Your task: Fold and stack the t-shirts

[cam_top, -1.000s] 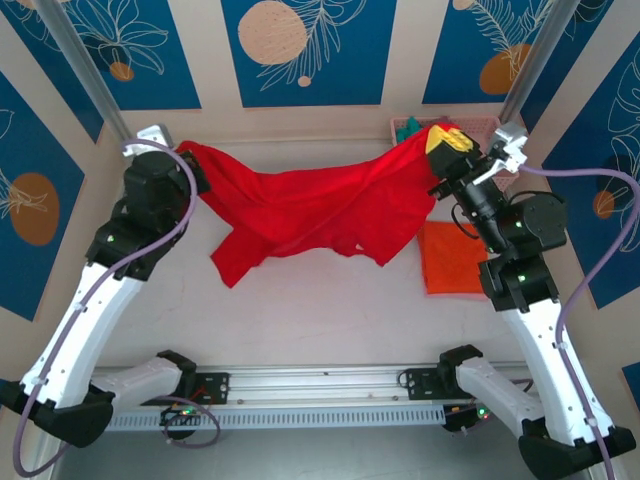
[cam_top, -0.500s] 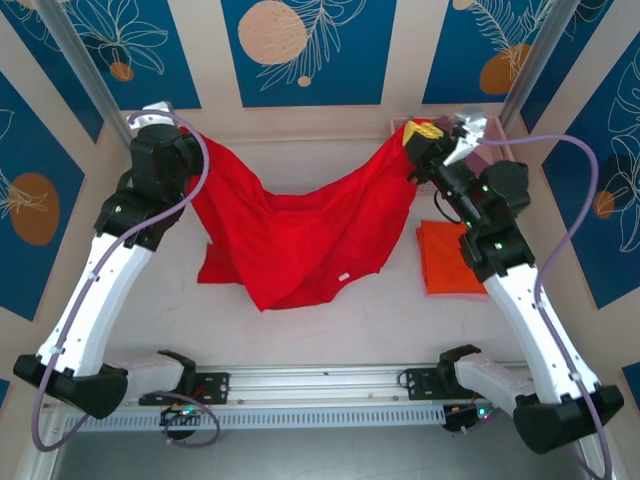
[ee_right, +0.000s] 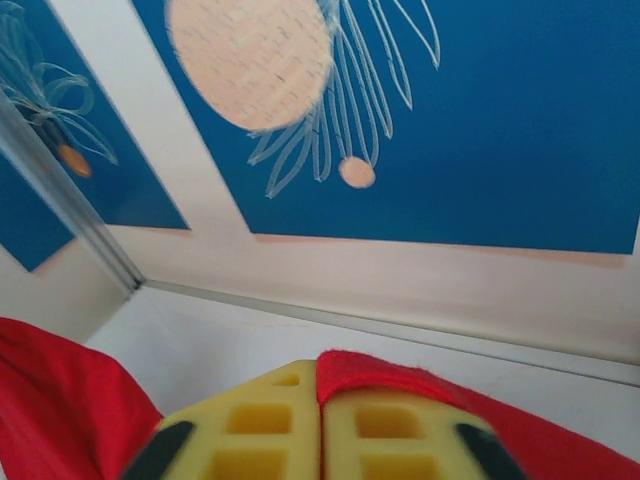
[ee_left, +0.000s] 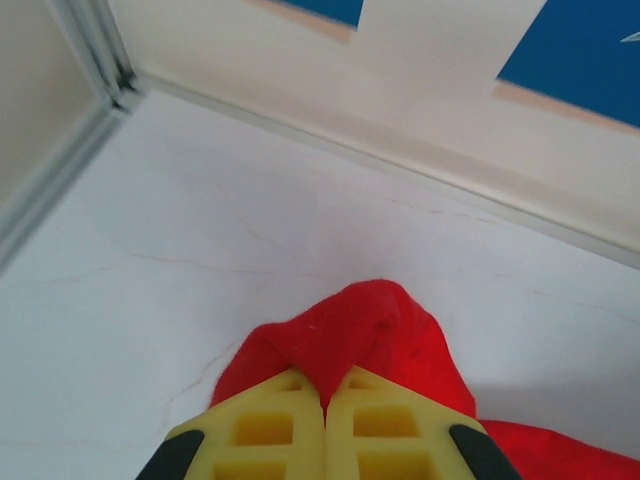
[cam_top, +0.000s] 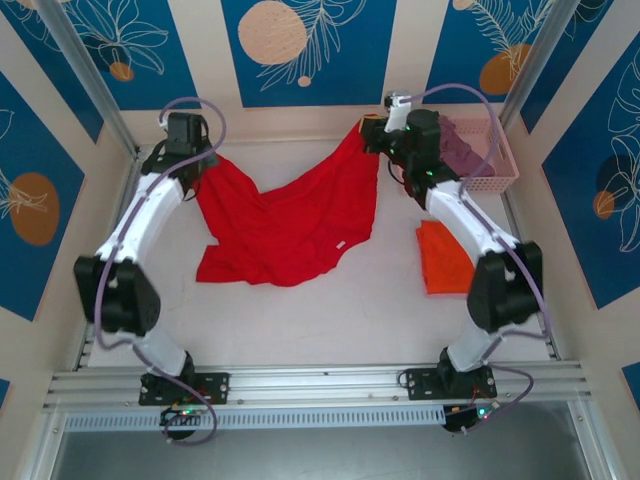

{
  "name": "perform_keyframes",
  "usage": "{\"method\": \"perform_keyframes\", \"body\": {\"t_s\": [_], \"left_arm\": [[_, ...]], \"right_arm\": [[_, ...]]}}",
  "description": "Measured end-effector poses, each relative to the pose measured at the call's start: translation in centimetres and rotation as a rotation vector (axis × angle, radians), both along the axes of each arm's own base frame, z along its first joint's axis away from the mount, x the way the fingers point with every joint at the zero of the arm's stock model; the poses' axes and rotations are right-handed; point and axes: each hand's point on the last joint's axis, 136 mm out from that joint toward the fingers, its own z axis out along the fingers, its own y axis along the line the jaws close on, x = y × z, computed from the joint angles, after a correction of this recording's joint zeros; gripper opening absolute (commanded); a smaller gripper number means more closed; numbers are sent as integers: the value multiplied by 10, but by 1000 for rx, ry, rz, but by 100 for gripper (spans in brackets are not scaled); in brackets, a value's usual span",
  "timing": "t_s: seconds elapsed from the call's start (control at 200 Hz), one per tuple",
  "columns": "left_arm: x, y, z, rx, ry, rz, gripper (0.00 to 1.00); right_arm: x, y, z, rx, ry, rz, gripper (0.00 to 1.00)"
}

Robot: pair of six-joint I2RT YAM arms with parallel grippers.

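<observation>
- Your left pincer (ee_left: 323,400) is pinched tight on a fold of the red t-shirt (cam_top: 290,215), and your right pincer (ee_right: 318,385) is closed on its opposite edge.
- The shirt hangs between them at the back of the table (cam_top: 300,320), with its lower part heaped on the surface.
- The orange t-shirt (cam_top: 445,258) lies folded to the right.
- Expect light, limp cloth that sags. Grip hems or shoulder corners, not bunched middles.
</observation>
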Motion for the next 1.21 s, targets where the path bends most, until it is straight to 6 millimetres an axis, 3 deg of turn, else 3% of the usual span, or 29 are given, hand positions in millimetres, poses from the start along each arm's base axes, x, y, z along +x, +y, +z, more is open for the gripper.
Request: {"method": "perform_keyframes", "body": {"t_s": [0.005, 0.04, 0.07, 0.1, 0.215, 0.28, 0.45, 0.56, 0.715, 0.915, 1.065, 1.205], "left_arm": [[3, 0, -2, -4, 3, 1, 45], [16, 0, -10, -17, 15, 2, 72], [26, 0, -15, -24, 20, 0, 91], [32, -1, -20, -32, 24, -1, 100], [33, -3, -24, -58, 27, -13, 100], [21, -2, -21, -61, 15, -12, 100], [-28, 7, -31, -73, 30, 11, 100], [-54, 12, -60, -91, 72, 37, 100], [-79, 25, -113, -140, 175, 96, 100], [-78, 43, -124, -270, 146, 173, 100], [-78, 50, -128, -319, 134, 196, 100], [-80, 57, -135, -334, 134, 209, 100]], "right_arm": [[5, 0, -3, -3, 6, -2, 57], [17, -1, -12, -3, 20, -11, 73], [28, -2, -19, -4, 31, -20, 81], [36, -3, -28, -6, 45, -29, 85], [42, -10, -51, -9, 104, -48, 87], [34, -11, -55, -11, 113, -52, 86], [-22, 10, -77, -22, 176, 3, 83], [-71, 45, -110, -44, 250, 96, 78], [-148, 115, -171, -144, 380, 293, 72], [-230, 208, -221, -319, 419, 549, 65], [-251, 253, -256, -438, 415, 646, 61], [-247, 262, -287, -520, 428, 659, 44]]}}
